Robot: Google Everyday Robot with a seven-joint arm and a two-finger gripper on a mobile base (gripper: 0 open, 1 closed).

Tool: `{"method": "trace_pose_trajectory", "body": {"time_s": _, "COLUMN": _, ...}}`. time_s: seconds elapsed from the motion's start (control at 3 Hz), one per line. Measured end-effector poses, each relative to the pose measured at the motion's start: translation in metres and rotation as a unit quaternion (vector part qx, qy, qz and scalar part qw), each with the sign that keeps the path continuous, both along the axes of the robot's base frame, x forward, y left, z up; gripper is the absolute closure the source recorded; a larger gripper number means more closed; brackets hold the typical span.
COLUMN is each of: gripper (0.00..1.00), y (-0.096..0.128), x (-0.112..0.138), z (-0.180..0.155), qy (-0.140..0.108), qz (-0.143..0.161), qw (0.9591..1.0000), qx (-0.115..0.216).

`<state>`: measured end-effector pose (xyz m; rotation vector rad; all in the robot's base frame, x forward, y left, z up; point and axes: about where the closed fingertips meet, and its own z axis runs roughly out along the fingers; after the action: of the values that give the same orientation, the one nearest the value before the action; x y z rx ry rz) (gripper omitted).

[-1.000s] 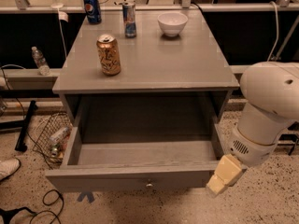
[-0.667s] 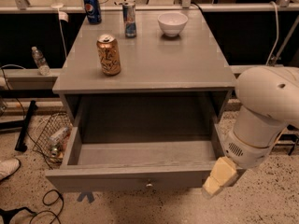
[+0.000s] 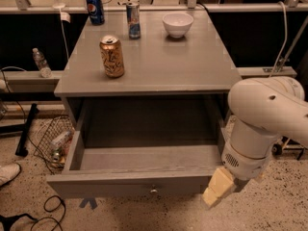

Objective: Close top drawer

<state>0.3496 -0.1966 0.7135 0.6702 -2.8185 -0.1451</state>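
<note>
The top drawer (image 3: 130, 186) of the grey cabinet is pulled far out toward me, and its inside is bare. Its flat grey front has one small round metal knob (image 3: 153, 191) at centre. My gripper (image 3: 215, 191) hangs from the white arm at the drawer's right front corner, its cream-coloured fingers pointing down and left, right beside the front panel's right end. The other drawers are out of view.
On the cabinet top (image 3: 192, 61) stand an orange-brown can (image 3: 111, 56), a blue Pepsi can (image 3: 95, 8), a slim Red Bull can (image 3: 133, 19) and a white bowl (image 3: 177, 24). A wire basket (image 3: 50, 138), cables and a shoe (image 3: 8, 172) lie on the floor at the left.
My arm and gripper have shifted a little to the left, closer to the drawer's right front corner. The drawer has not moved.
</note>
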Motion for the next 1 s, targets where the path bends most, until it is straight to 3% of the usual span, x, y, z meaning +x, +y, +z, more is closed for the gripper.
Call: {"method": "trace_pose_trajectory", "body": {"time_s": 1.0, "gripper": 0.00, "y": 0.015, "x": -0.004, "z": -0.018, "qy": 0.014, "qz": -0.002, "qw": 0.9996, "qx": -0.026}}
